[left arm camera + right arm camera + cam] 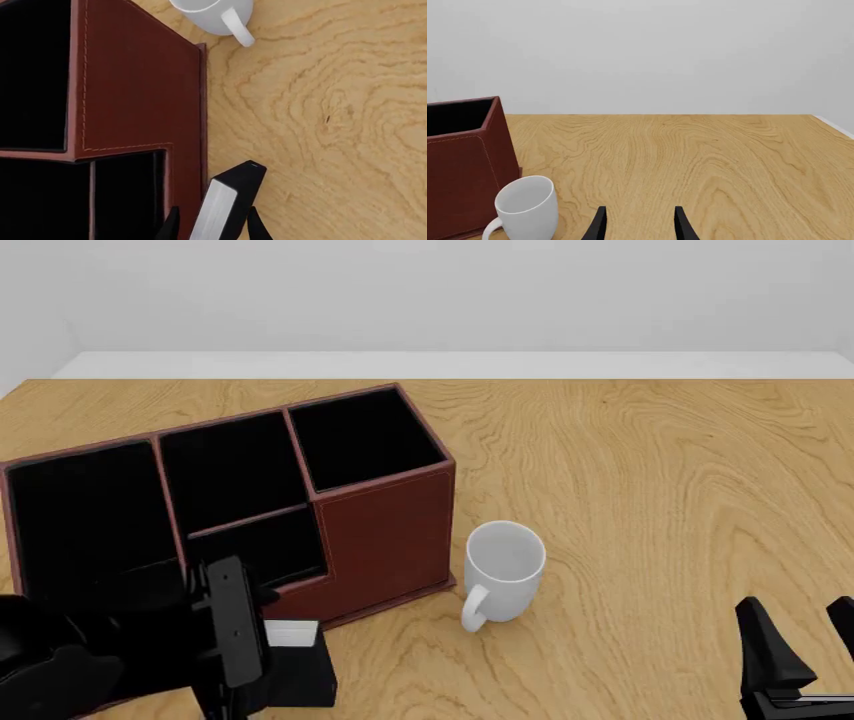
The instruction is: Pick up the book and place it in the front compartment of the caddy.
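The left tool [212, 226] grasps the book [227, 202], its two dark fingers set on either side of the black cover and the white page edge, just beside the caddy's [140, 85] outer wall. The left wrist view looks straight down on this: the book stands between the fingertips close to the red-brown wall, with the white mug [217, 15] farther along the table [320, 115].

From the front view, the left arm's dark bulk hides most of the grasp; only part of the book [296, 665] shows, black with a pale patch on top, at the caddy's [387, 530] near corner and outside all its cells. That view alone shows the whole organiser, with its black cells and the taller section toward the mug [505, 570], which stands upright just beside the caddy's wall with its handle toward the camera.

The right tool [639, 225] is spread wide with nothing between its fingers, low at the near right of the table [641, 500], well apart from the book. Its wrist view takes in the mug [527, 207] and one caddy [467, 165] corner, but no book.
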Motion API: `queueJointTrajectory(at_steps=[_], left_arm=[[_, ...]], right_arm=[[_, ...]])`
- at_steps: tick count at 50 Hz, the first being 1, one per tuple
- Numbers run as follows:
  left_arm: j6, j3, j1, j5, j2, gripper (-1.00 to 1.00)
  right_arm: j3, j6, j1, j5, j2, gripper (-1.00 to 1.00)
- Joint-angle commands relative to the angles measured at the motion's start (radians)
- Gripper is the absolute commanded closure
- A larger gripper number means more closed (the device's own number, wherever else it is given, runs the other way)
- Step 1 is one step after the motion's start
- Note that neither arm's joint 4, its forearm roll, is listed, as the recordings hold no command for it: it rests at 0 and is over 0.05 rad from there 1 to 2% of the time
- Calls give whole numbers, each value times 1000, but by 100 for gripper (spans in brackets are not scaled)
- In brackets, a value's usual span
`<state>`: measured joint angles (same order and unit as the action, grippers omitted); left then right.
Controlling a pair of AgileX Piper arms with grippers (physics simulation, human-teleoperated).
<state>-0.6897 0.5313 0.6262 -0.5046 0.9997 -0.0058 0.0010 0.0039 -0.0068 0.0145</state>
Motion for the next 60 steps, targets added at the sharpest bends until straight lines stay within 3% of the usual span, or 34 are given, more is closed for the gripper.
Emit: queueJointTrajectory(at_steps=[1, 7, 8, 13, 15, 17, 21, 25, 33, 44, 60], left_arm=[[11, -16, 0, 20, 12, -100], [67, -19, 14, 22, 29, -100], [64, -24, 13, 23, 30, 100], [13, -55, 20, 49, -11, 100], [35, -38, 39, 44, -25, 100], [-8, -38, 13, 59, -23, 100], [-11, -38, 27, 27, -55, 100], [-66, -53, 41, 30, -121, 100], [-66, -8, 84, -60, -212, 100], [-97, 126, 132, -232, -333, 100], [-227, 417, -1, -435, -304, 100]], right_arm=[[0, 0, 0, 0, 0, -100], [0, 0, 0, 0, 0, -100], [0, 0, 0, 0, 0, -100], [0, 0, 0, 0, 0, -100], [0, 0, 0, 0, 0, -100], [0, 0, 0, 0, 0, -100], [0, 0, 0, 0, 0, -100], [0, 0, 0, 0, 0, -100], [0, 0, 0, 0, 0, -100], [0, 0, 0, 0, 0, -100], [0, 0, 0, 0, 0, -100]])
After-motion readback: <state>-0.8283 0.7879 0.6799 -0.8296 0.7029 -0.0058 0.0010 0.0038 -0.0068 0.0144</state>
